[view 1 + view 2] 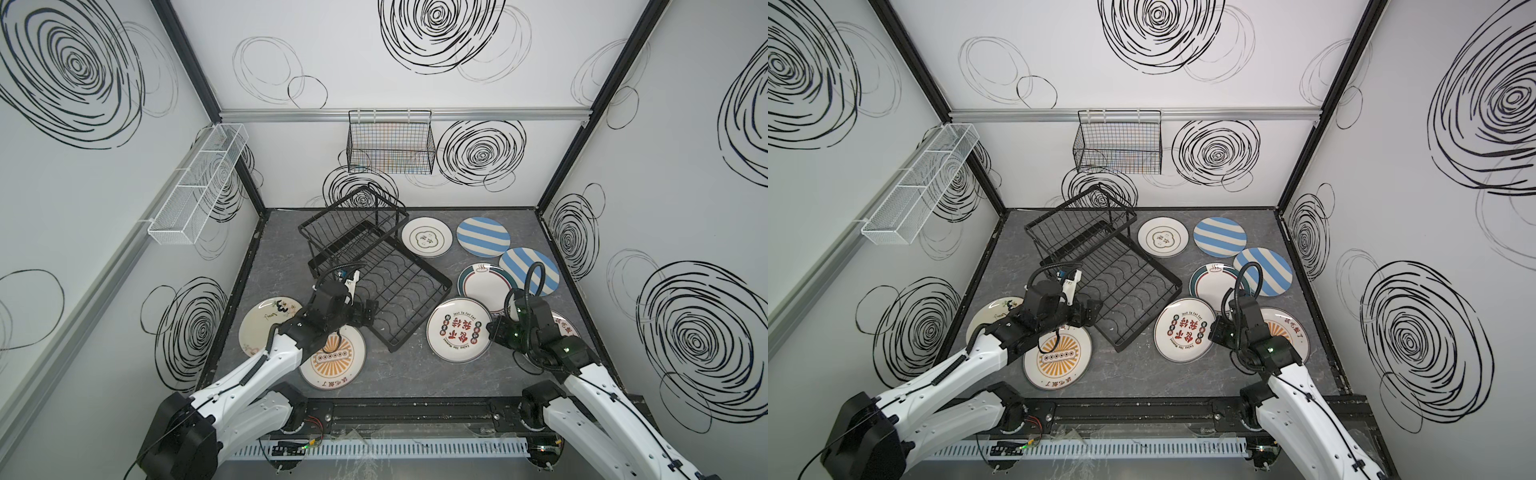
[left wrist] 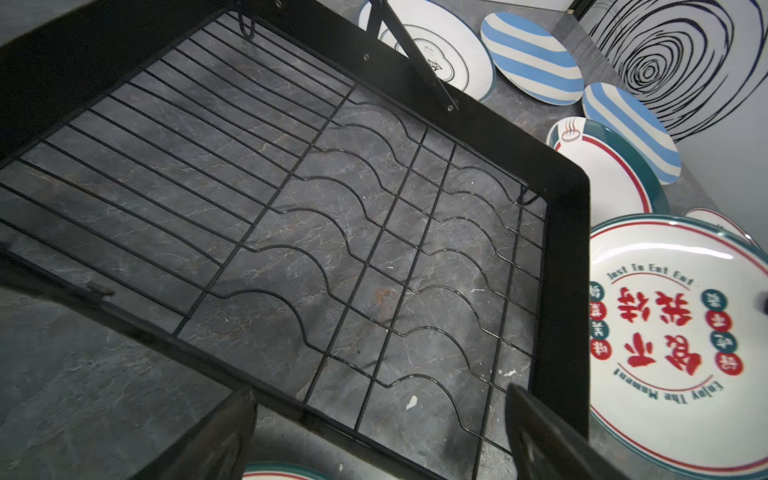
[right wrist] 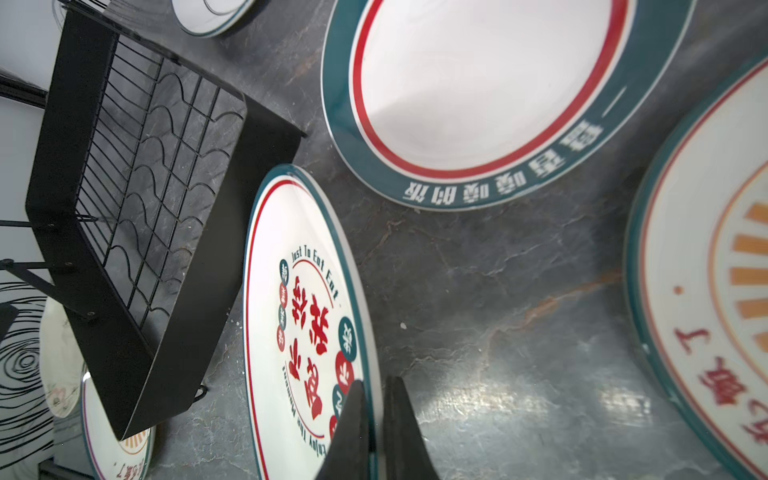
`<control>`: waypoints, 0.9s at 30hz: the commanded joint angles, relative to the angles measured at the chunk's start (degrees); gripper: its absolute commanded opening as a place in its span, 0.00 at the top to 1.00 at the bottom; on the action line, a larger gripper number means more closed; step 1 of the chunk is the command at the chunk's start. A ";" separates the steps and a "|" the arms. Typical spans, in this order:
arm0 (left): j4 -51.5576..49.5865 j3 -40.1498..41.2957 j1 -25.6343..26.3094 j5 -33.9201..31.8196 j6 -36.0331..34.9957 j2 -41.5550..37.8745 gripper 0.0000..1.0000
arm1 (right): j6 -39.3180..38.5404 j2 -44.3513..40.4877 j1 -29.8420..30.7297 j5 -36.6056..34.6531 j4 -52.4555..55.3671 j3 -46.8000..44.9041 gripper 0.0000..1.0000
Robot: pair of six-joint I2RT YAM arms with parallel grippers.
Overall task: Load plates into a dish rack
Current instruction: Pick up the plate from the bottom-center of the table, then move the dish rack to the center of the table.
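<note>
Right wrist view alone shows the grip: the right gripper [image 3: 376,380] has its fingers [image 3: 353,424] pressed nearly together on the rim of the red-character plate [image 3: 307,316], with the edge sandwiched between them. In both top views the arm hides that contact. There the plate sits near the front right of the worktop [image 1: 415,382], just beside the dish rack [image 1: 422,266], which stands askew from the middle toward the back edge. Left wrist view shows the left gripper [image 2: 380,390] spread wide, holding nothing, over the wavy wires of the rack's lower tray.
</note>
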State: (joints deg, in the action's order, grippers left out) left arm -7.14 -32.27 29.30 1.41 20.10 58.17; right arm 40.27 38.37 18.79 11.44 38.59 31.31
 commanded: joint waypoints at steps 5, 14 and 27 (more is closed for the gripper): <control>-0.99 -2.61 3.64 -5.08 0.18 3.63 0.04 | -7.19 5.35 0.01 -9.20 5.71 16.01 1.00; -1.07 -0.71 11.04 -5.89 2.70 5.15 0.04 | -13.94 10.50 -0.22 -14.67 4.10 26.56 1.00; 5.35 1.22 19.98 1.40 -0.46 10.16 0.04 | -27.80 23.42 1.20 -12.36 -19.61 40.93 1.00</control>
State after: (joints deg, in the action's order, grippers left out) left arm -4.99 -32.14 48.16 0.10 20.38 66.81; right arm 16.80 60.07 18.85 -2.37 30.33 68.34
